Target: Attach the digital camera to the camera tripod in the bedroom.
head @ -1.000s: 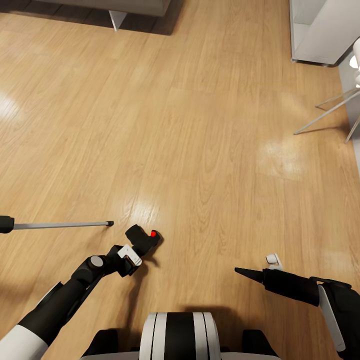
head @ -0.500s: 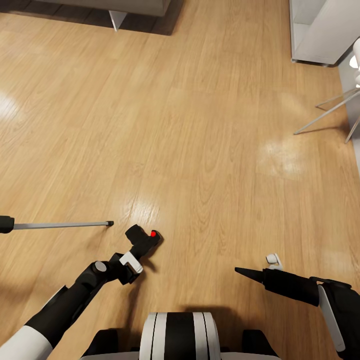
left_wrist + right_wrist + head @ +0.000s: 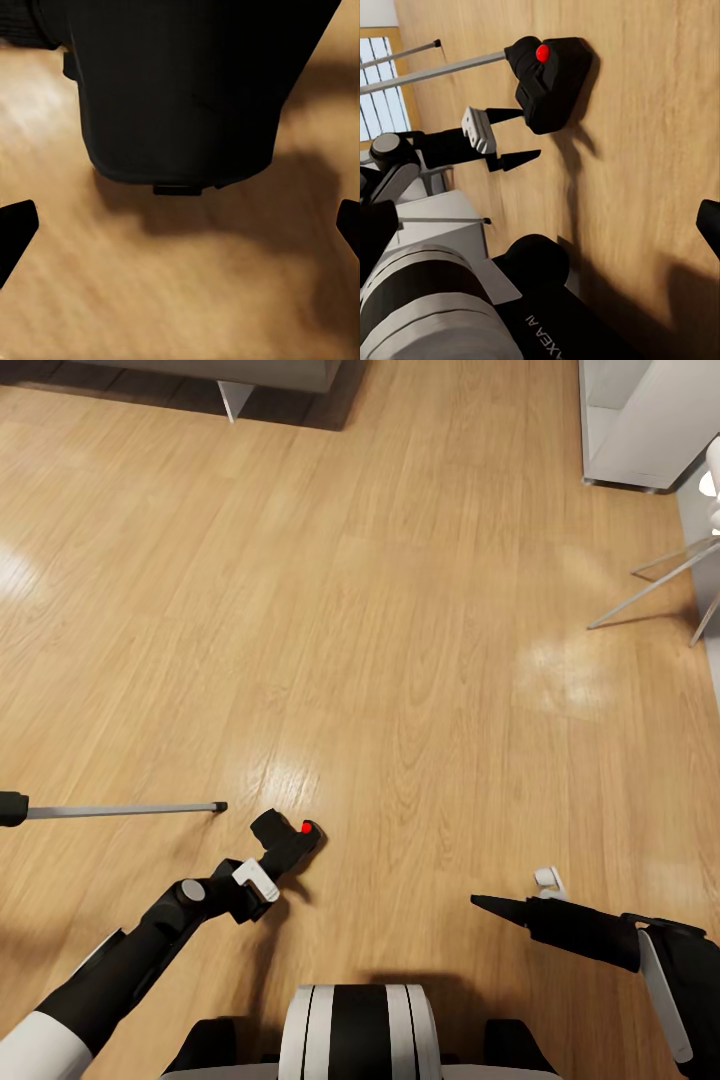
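The small black boxy digital camera with the red round button on top (image 3: 290,842) lies on the light wood plank floor (image 3: 400,660), just ahead of my left end effector (image 3: 268,877). A thin silver leg with a black foot (image 3: 125,810), most likely part of the camera tripod, slants down to the floor nearby to the left.

I judge this to be the pick-up step: the camera is not yet in my grasp and nothing has been mounted. In the left wrist view the camera's dark body (image 3: 180,90) looms close between my fingertips (image 3: 15,225), which stand wide apart at the two edges. The right wrist view shows my left end effector's fingers (image 3: 514,160) spread and pointing at the camera (image 3: 551,79), one close to its side, neither closed on it.

Next I would ease forward until the body sits between the fingers, then close squarely on its flat sides.

My left arm reaches low and forward, its wrist angled toward the camera. My right end effector (image 3: 500,906) hangs well apart to the right, its dark fingers spread wide, holding nothing that I can see.
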Robot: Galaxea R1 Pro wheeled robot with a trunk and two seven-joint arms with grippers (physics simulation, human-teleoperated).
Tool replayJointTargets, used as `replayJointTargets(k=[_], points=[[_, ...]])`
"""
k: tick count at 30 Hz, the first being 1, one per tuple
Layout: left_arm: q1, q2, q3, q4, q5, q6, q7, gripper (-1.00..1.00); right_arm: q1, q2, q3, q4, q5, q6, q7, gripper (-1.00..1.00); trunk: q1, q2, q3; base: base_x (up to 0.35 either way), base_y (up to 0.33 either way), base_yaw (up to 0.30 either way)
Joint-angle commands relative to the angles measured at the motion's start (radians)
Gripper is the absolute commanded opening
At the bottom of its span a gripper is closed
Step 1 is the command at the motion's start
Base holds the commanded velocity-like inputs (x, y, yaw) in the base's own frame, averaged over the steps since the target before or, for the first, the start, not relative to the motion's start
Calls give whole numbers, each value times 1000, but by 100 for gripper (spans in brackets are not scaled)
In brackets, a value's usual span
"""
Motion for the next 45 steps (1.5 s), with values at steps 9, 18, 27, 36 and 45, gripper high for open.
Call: replayJointTargets(k=[9, 18, 27, 36, 45], points=[[0, 4, -2, -15, -11, 3, -7, 100, 0, -1, -1, 1, 3, 14, -7, 100, 0, 0, -1, 0, 0, -91], [0, 4, -2, -16, -11, 3, -7, 100, 0, 0, -2, 1, 28, 14, -19, 100, 0, 0, -1, 0, 0, -107], [0, 9, -2, -12, -13, 5, -7, 100, 0, 1, -2, 1, 32, 4, -29, 100, 0, 0, -1, 0, 0, -11], [0, 27, -2, -6, -12, 7, -7, 100, 0, 4, -4, 2, 30, 4, -28, 100, 0, 0, -1, 0, 0, 0], [0, 24, -3, -14, -12, 12, -7, 100, 0, 5, -4, 1, 30, 3, -28, 100, 0, 0, -1, 0, 0, 0]])
